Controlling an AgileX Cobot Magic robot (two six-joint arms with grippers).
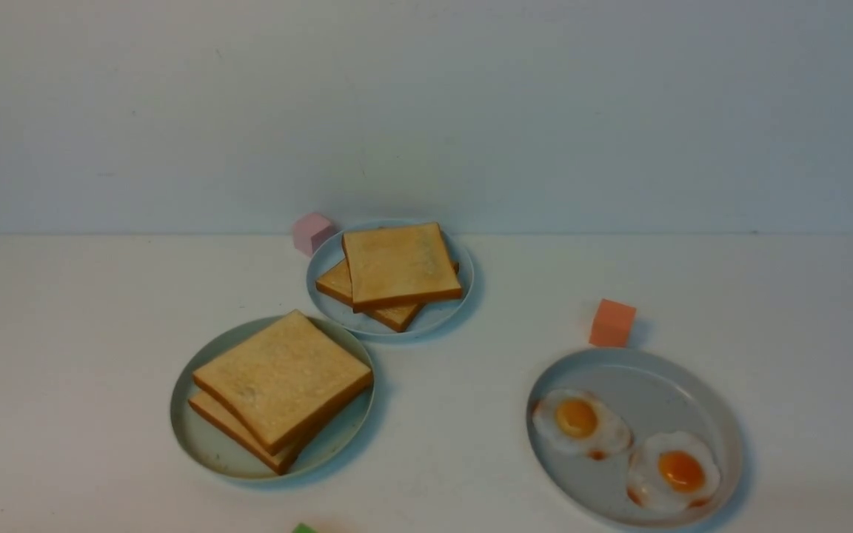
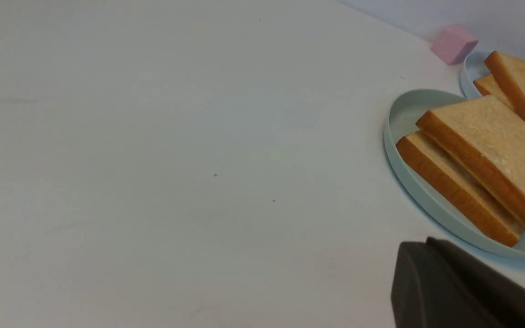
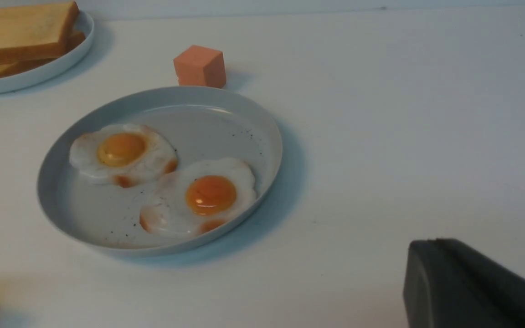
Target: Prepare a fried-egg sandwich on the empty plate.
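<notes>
Left wrist view is showing us only a dark part of the left gripper point(image 2: 449, 282). Its fingers are sitting closed with nothing between them, clear of the white table point(image 1: 71, 385).

Just ahead of those fingers, near but not touching, we are finding a plate point(image 1: 201, 437), pale mint green. It is carrying the fried-egg sandwich point(image 1: 282, 385): two square toast slices are lying stacked, the upper one shifted off the lower. We are not seeing any egg between them and cannot tell whether one is there. A green object point(image 1: 303, 528) is showing only as a corner at the near edge of the front view.

Farther beyond the left fingers, a pink cube point(image 1: 312, 232) is standing just beside a smaller grey-blue plate point(image 1: 437, 314), which is holding two more toast slices point(image 1: 399, 265), the upper one turned against the lower.

Moving right, we are noting an orange cube point(image 1: 611, 323) standing just behind a grey plate point(image 1: 641, 374). This plate is lying ahead of the right gripper point(image 3: 458, 282), apart from it, and is holding two fried eggs point(image 1: 580, 423) side by side with their whites touching. The right fingers are likewise sitting closed and gripping nothing.
</notes>
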